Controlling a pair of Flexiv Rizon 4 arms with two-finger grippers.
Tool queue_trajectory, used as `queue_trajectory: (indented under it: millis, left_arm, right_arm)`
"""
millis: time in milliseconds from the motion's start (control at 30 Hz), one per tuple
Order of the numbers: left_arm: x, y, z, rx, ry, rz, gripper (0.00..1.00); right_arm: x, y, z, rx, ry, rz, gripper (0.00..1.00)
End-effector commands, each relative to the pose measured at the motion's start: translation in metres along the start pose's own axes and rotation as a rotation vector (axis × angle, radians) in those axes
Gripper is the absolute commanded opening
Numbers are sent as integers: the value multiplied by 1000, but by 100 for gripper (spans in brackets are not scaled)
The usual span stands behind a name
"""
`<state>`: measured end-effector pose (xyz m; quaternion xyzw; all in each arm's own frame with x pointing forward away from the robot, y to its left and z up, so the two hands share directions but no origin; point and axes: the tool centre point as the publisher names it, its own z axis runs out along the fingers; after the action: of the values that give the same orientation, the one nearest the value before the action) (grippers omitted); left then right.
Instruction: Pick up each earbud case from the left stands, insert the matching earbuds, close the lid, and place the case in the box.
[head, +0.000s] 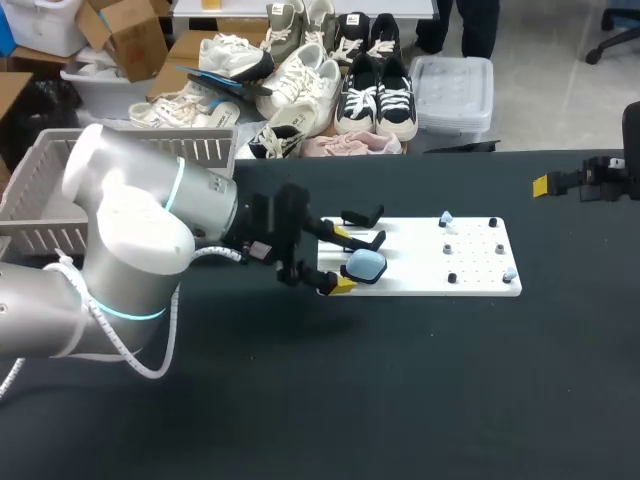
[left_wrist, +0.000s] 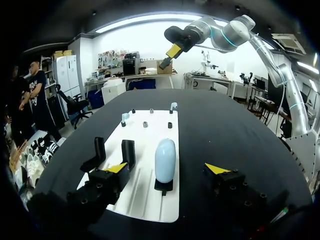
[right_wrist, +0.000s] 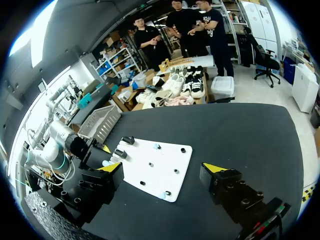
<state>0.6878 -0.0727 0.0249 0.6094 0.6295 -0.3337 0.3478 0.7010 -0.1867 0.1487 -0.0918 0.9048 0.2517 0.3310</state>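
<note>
head view: case (head: 365, 265) on its stand at the left end of the board (head: 470, 285), near the middle of the black surface (head: 400, 400). left tool (head: 341, 258) astride it, fingers apart. right tool (head: 548, 185) off by the right edge, well apart from the board. two earbuds (head: 446, 218) on pegs at the board's right end. basket (head: 40, 190), likely the box, by the far left corner; contents hidden.

left wrist view: case (left_wrist: 165, 160) upright between the spread fingers of the left tool (left_wrist: 166, 168), neither one touching it. lid down, by the look of it. two black stands (left_wrist: 128, 151) just beside it, bare. earbuds (left_wrist: 173, 105) at the far end of the board (left_wrist: 150, 200). right tool (left_wrist: 169, 54) raised beyond.

right wrist view: right tool (right_wrist: 161, 167) gaping, nothing in it. board (right_wrist: 165, 155) ahead, left arm (right_wrist: 55, 150) at its far end.

judged barely begun: case not yet gripped or lifted, earbuds not in, nothing seen boxed. left to do: grip, lift, open, load, shut, box. cannot tell whether the bare stands' cases are already done.
</note>
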Motion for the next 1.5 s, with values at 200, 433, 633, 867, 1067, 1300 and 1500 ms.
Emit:
queue_trajectory:
  millis: [200,433,633,867,1067,1300,1500]
  left_arm:
    - [3,2,8,3,7,12,93]
    - [1,1,12,6,9,23,90]
    - [1,0,15,14,13,21,78]
    - [2,4,19,15,22,13,77]
    - [1,6,21,13,19,2,75]
    - [2,6,21,13,28,-6,69]
    - [2,7,22,14,32,-6,65]
  right_arm:
    - [-1,-1,0,-3,3,0,100]
    - [-1,-1,0,-3,3,0,100]
    - [-1,-1,0,-3,3,0,100]
    - [-1,-1,0,-3,3,0,100]
    - [-1,-1,0,-3,3,0,100]
    - [-1,-1,0,-3,3,0,100]
    - [-1,-1,0,-3,3,0,100]
